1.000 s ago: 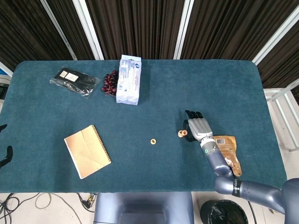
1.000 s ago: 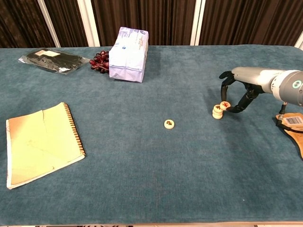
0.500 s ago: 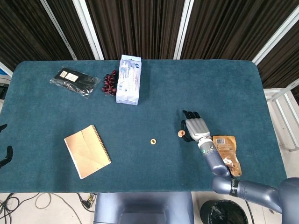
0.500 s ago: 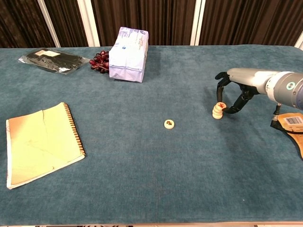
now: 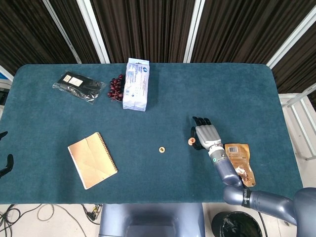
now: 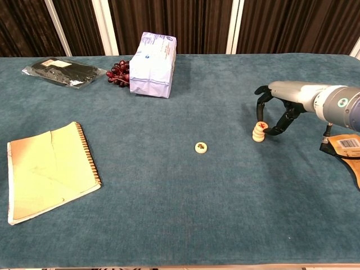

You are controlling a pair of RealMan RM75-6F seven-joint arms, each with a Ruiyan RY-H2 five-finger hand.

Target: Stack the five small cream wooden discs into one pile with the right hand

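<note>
A short pile of cream wooden discs (image 6: 258,134) stands right of the table's middle, also seen as the pile (image 5: 191,141) in the head view. Its top disc (image 6: 260,125) shows a red mark and sits slightly tilted. My right hand (image 6: 279,106) arches over the pile from the right, its fingertips pinching that top disc; from above, the right hand (image 5: 207,134) lies just right of the pile. One loose cream disc (image 6: 201,147) with a dark mark lies alone to the left, the loose disc (image 5: 161,149). Only dark fingertips of my left hand (image 5: 5,164) show at the left edge.
A tan spiral notebook (image 6: 48,169) lies front left. At the back stand a white tissue pack (image 6: 153,64), dark red grapes (image 6: 117,73) and a black packet (image 6: 64,72). A brown snack pouch (image 5: 240,160) lies right of my right hand.
The right hand carried the red-marked disc a little left from beside the pile and set it on top. The hand has hardly moved over the last half second.
</note>
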